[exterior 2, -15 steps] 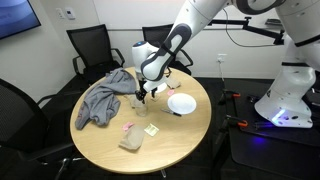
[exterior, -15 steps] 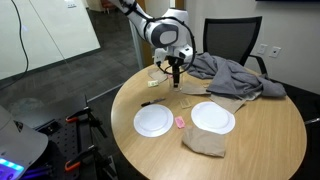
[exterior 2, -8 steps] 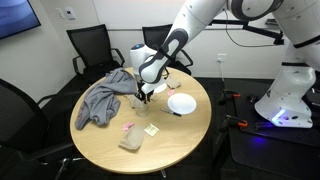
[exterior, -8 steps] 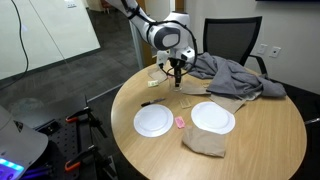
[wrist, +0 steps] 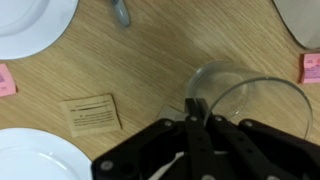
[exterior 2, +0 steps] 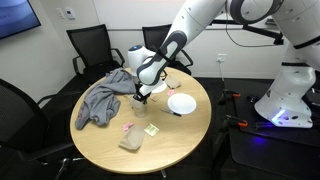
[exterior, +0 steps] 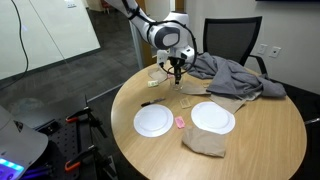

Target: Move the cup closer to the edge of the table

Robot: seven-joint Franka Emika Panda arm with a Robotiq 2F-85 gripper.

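The cup point(wrist: 226, 82) is a small clear tumbler standing upright on the tan wood table point(wrist: 150, 55). In the wrist view, my gripper point(wrist: 195, 106) has its two dark fingers pressed together over the cup's near rim, pinching the glass wall. In both exterior views the gripper point(exterior: 177, 77) point(exterior 2: 141, 96) points straight down at the table's far part, beside the grey cloth. The cup itself can be made out under it there.
Two white plates point(exterior: 153, 121) point(exterior: 213, 117) lie on the table point(exterior: 265, 140) with a pink packet point(exterior: 179, 122) between them. A grey cloth point(exterior: 230, 75), a brown paper bag point(exterior: 205, 143), a black pen point(exterior: 147, 103) and a paper slip point(wrist: 92, 113) also lie about. Office chairs point(exterior: 230, 40) stand around.
The gripper's jaws have closed onto the cup's rim. The arm has hardly moved, and the cup stays in place.
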